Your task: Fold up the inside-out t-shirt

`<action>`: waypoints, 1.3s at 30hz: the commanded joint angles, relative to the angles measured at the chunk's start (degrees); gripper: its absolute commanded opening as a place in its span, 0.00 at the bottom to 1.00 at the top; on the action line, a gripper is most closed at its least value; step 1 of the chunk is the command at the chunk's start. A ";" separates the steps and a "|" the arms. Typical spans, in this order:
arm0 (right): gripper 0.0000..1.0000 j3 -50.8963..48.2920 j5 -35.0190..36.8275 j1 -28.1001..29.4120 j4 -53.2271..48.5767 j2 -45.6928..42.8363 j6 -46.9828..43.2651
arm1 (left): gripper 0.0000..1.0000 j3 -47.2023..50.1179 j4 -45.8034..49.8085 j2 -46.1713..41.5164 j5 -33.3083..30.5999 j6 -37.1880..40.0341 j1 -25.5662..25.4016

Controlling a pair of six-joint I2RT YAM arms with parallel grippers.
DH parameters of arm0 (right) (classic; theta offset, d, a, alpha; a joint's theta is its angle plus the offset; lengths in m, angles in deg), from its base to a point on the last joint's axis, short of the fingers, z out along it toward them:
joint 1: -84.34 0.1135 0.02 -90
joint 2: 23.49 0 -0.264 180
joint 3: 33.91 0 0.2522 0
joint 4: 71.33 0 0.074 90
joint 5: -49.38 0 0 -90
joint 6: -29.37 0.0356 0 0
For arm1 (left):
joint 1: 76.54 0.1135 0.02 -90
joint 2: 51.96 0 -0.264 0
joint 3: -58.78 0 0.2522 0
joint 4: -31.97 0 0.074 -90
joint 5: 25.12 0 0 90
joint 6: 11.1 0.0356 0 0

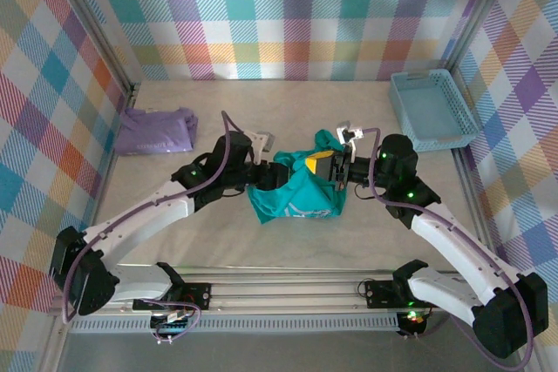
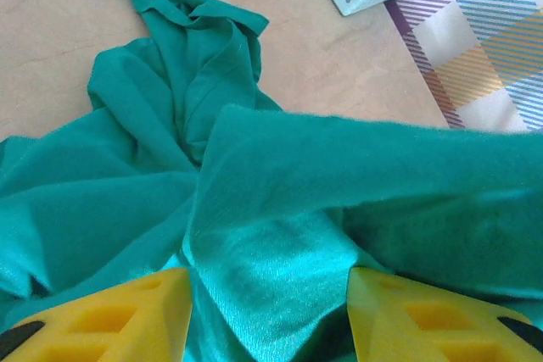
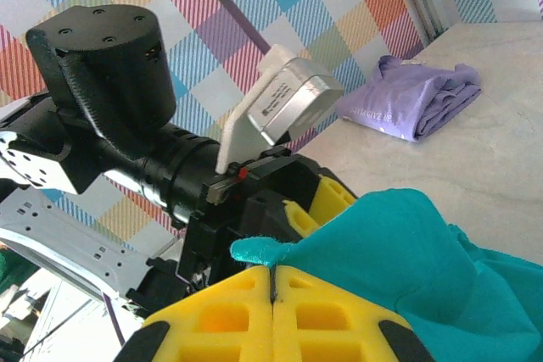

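Top external: pinching the inside-out t-shirt (image 1: 296, 199) at 3 o'clock with right end effector (image 1: 323, 163). Flanked at 9 o'clock by spread left end effector (image 2: 270, 287).

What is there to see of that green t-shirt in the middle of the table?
The t-shirt is plain teal-green, soft cloth, hanging crumpled from the right gripper over the middle of the table, not folded. One narrow end trails out flat on the table. The right gripper is shut on an edge of it; the left gripper has its yellow fingers apart with a fold of cloth between them.
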 commanded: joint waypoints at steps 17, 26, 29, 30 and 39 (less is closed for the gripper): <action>0.00 0.41 8.76 -0.98 -14.30 -2.44 -14.77 | 0.00 13.08 -39.62 -13.70 36.44 -12.23 7.54; 0.17 4.07 17.58 -0.71 -24.75 -1.20 -15.72 | 0.00 13.08 -39.90 -15.34 36.99 -10.82 7.59; 0.27 7.03 22.09 -0.62 -31.37 -3.42 -19.67 | 0.00 12.49 -37.34 -15.26 35.92 -8.85 7.59; 0.31 6.93 20.66 -0.52 -31.46 -4.93 -21.38 | 0.00 12.22 -36.20 -15.35 35.53 -8.06 7.63; 0.39 4.45 -0.92 3.63 -19.96 -5.87 -22.30 | 0.00 10.89 -31.39 -15.47 34.70 -5.07 7.62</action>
